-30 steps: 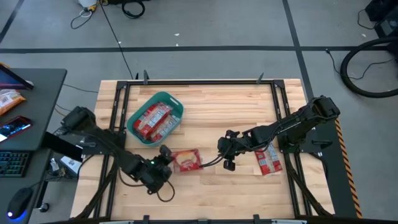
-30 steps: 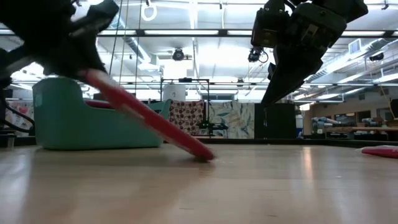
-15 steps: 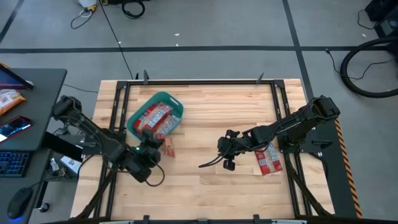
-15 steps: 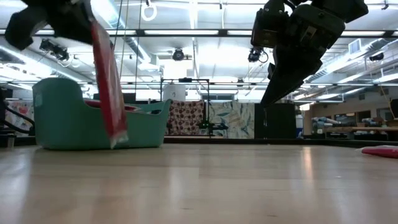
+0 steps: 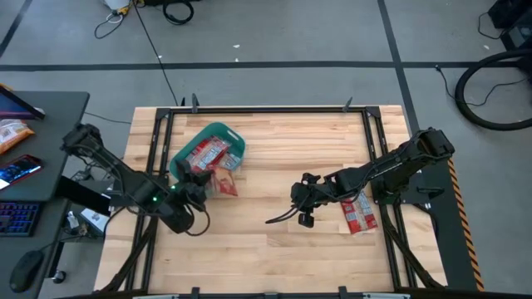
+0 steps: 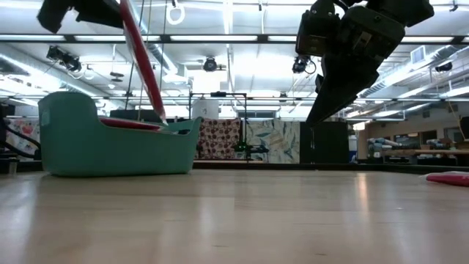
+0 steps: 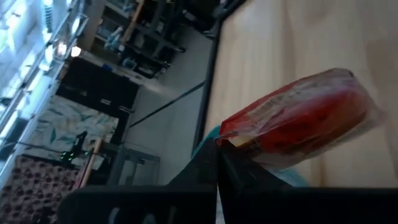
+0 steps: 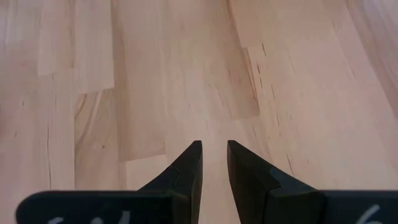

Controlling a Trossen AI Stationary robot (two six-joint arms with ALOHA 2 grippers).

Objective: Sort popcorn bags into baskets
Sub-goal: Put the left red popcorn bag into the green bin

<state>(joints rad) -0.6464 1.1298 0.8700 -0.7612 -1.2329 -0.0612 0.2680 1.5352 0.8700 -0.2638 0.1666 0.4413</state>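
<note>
Left gripper [image 5: 199, 182] pinches a popcorn bag [image 5: 221, 183] by one edge over the teal tub's [image 5: 178, 160] rim; light, floppy, crinkly. Right gripper [image 8: 213, 163] slightly parted, empty, mid-table.

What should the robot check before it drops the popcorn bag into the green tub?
1. Bag held: ok. The left gripper is shut on a popcorn bag, which hangs in the air in the low view.
2. Bag over the tub: cannot tell. From above it sits at the teal tub's near rim, partly over bare table.
3. Room in the tub: ok. Bags already lie inside, one showing above the dipped front rim in the low view.
4. Right gripper clear: ok. It hangs mid-table, far from the tub, fingers slightly apart and holding nothing.
5. Bags left: not ok. One or more packets lie under the right arm.
</note>
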